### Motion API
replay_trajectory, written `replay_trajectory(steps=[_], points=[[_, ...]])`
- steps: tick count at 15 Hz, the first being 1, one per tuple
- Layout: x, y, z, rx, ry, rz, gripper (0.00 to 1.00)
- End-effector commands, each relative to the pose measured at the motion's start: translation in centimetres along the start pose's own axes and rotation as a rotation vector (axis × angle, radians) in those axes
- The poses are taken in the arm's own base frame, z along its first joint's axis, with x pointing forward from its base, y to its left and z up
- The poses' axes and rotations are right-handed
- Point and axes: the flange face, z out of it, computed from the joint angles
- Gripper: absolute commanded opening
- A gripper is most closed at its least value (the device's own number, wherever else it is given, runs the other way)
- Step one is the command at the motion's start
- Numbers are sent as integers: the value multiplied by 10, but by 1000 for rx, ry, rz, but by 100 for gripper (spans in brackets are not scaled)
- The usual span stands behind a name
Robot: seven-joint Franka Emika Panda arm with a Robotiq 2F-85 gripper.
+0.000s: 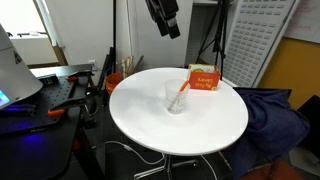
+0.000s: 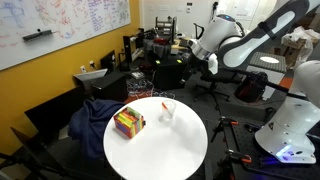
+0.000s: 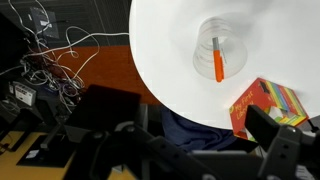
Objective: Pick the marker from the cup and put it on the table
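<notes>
The clear cup (image 1: 176, 98) stands near the middle of the round white table (image 1: 140, 115). The orange-red marker (image 1: 181, 92) leans inside it with its orange end sticking up. Both show again in an exterior view, cup (image 2: 168, 111) and marker (image 2: 166, 105). From the wrist view I look down into the cup (image 3: 218, 55) and see the marker (image 3: 218, 64) lying in it. My gripper (image 1: 166, 20) hangs open high above the table's far edge, well clear of the cup. In the wrist view its dark fingers (image 3: 275, 135) stand wide apart with nothing between them.
An orange-red box (image 1: 203, 79) sits on the table beside the cup, also seen as the box (image 3: 268, 105) in the wrist view. A blue cloth (image 1: 275, 112) drapes over a chair next to the table. A cluttered dark desk (image 1: 45, 95) with cables stands to one side.
</notes>
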Motion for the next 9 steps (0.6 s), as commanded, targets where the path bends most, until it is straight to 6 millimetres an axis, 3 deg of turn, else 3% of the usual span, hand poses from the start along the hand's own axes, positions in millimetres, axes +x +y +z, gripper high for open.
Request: replay_trajectory(steps=[1, 9], points=[[16, 4, 26, 13, 11, -47, 100], [32, -13, 62, 96, -49, -43, 100]])
